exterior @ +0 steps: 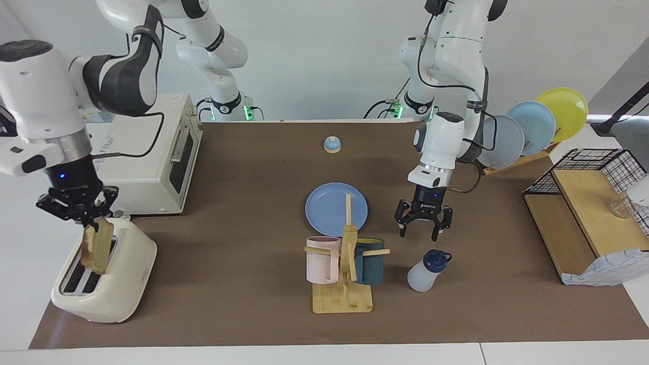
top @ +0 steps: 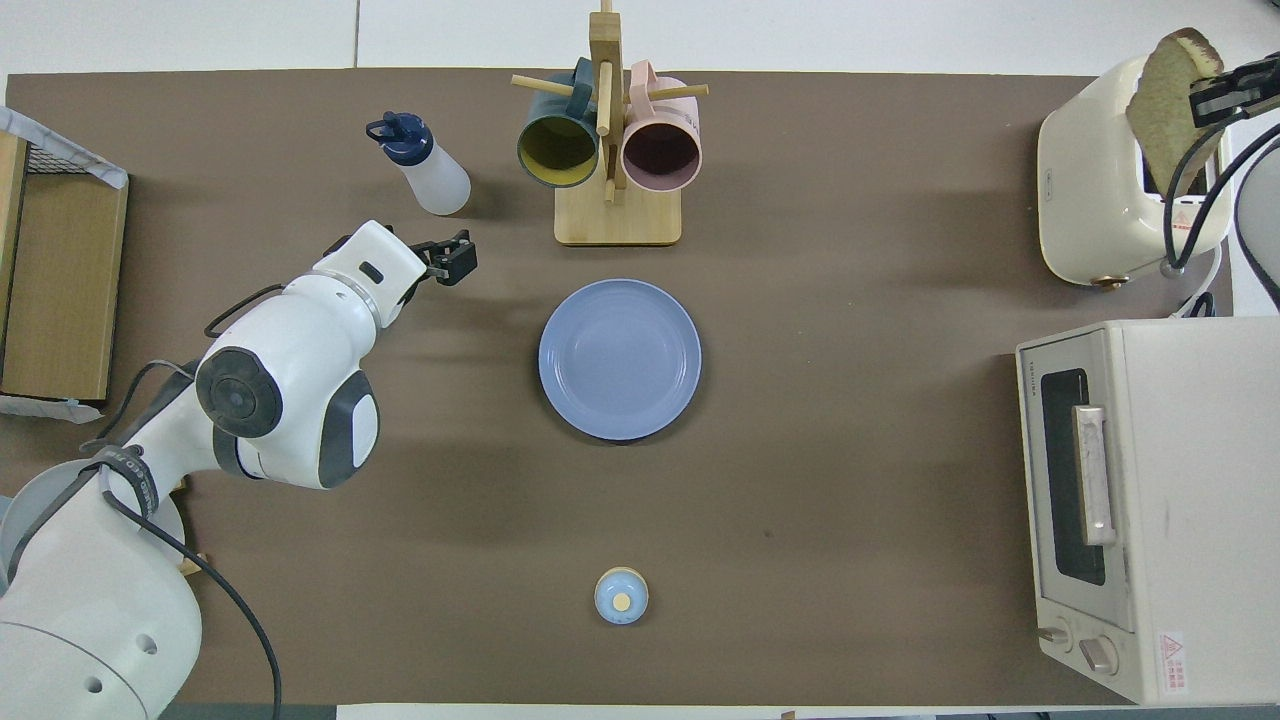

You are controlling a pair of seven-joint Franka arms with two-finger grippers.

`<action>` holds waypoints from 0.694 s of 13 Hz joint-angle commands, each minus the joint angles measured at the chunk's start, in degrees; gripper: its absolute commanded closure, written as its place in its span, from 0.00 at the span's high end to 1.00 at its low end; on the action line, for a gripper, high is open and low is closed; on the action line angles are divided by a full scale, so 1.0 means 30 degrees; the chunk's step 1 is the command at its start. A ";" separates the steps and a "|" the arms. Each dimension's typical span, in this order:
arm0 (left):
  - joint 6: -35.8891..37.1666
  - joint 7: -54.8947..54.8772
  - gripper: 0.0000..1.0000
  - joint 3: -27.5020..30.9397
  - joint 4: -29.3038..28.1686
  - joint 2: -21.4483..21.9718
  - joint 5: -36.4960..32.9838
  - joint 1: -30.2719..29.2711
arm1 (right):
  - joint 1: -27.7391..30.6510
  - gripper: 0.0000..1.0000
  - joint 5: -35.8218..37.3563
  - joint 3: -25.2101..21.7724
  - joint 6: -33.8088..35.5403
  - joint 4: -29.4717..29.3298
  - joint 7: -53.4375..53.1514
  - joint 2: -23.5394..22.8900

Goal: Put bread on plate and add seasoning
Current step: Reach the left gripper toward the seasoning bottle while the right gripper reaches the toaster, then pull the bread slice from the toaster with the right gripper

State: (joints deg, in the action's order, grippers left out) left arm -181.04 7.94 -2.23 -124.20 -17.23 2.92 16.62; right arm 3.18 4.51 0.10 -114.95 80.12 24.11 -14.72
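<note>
My right gripper (exterior: 91,225) is shut on the bread (exterior: 99,246), a tan slice held upright just above the slots of the cream toaster (exterior: 116,284); the bread also shows in the overhead view (top: 1165,105). The blue plate (exterior: 329,208) lies flat at mid table, bare (top: 620,360). The seasoning (exterior: 426,271), a white bottle with a navy cap, stands farther from the robots than the plate, toward the left arm's end (top: 425,165). My left gripper (exterior: 420,235) is open and empty, raised over the table beside the plate, close to the seasoning's cap (top: 455,262).
A wooden mug rack (exterior: 345,299) with a pink and a teal mug stands between plate and table edge. A toaster oven (exterior: 152,162) sits beside the toaster. A small bell (exterior: 332,144) is near the robots. A rack of upright plates (exterior: 532,126) and a wire shelf (exterior: 583,213) stand at the left arm's end.
</note>
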 commanded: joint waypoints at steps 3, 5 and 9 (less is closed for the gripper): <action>-0.0793 0.0284 1.00 0.4539 0.2224 -0.2423 0.1568 0.4435 | -0.3077 0.00 -0.0123 0.0229 0.2868 0.2024 -0.3214 0.2589; -0.1001 0.0284 1.00 0.6070 0.2521 -0.2985 0.2975 0.6258 | -0.4277 0.00 -0.0851 0.0375 0.2926 0.2877 -0.5478 0.3059; -0.1324 0.0285 1.00 0.6192 0.3045 -0.3569 0.3187 0.6383 | -0.6533 0.00 -0.3021 0.0376 0.1118 0.5277 -1.0599 0.3764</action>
State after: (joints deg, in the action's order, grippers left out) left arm -183.48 8.54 14.91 -117.27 -25.79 11.50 34.88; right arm -14.35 -1.78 1.30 -107.37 89.70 -1.12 -6.58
